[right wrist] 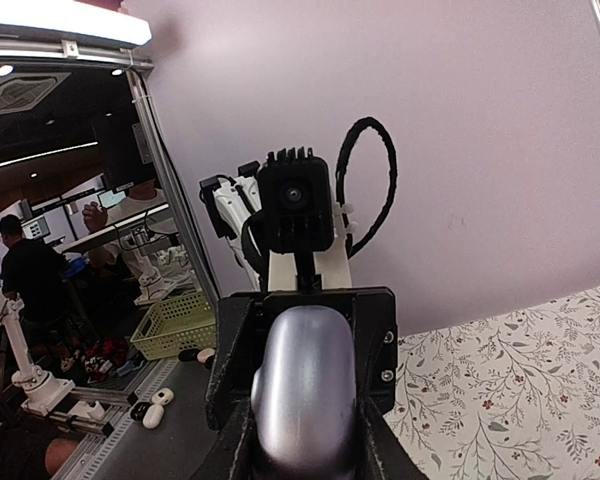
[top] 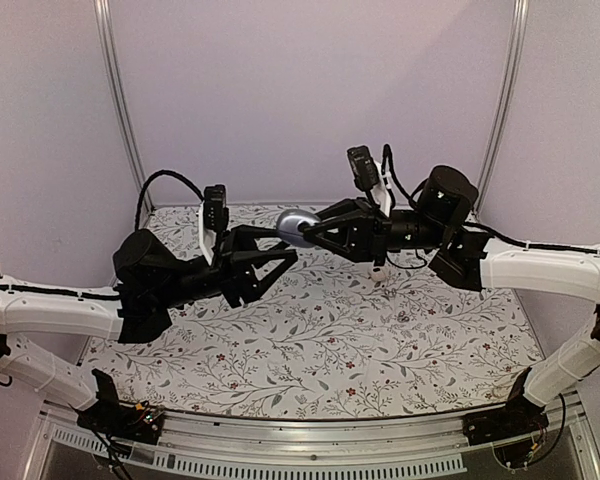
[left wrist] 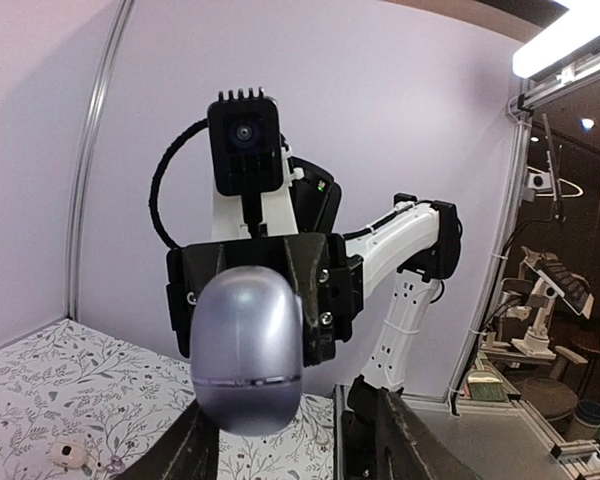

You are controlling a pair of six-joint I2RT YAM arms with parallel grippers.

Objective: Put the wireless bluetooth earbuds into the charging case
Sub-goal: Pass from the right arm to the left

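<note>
Arms, top view: both were raised over the floral worktop (top: 310,350), their tips meeting head-on near its far side.
Right claw, top view: the right claw (top: 306,228) was clamped on the silver-grey charging case (top: 291,225), which stuck out past its fingertips, clear of the worktop.
Left claw, top view: the left claw (top: 286,244) was spread wide, its upper finger reaching behind the charging case and its lower finger slanting below it.
Earbud, top view: one white earbud (top: 379,273) lay on the worktop under the right claw, behind its fingertips.
Left wrist view: the charging case filled the centre, straight ahead of the left claw and above its two parted fingers. The right claw's black body and camera framed it from behind. The earbud sat on the worktop, low and to the left of the fingers.
Right wrist view: the charging case stood gripped between the right claw's own fingers at the bottom edge. The left claw's body and camera faced it from just beyond.
</note>
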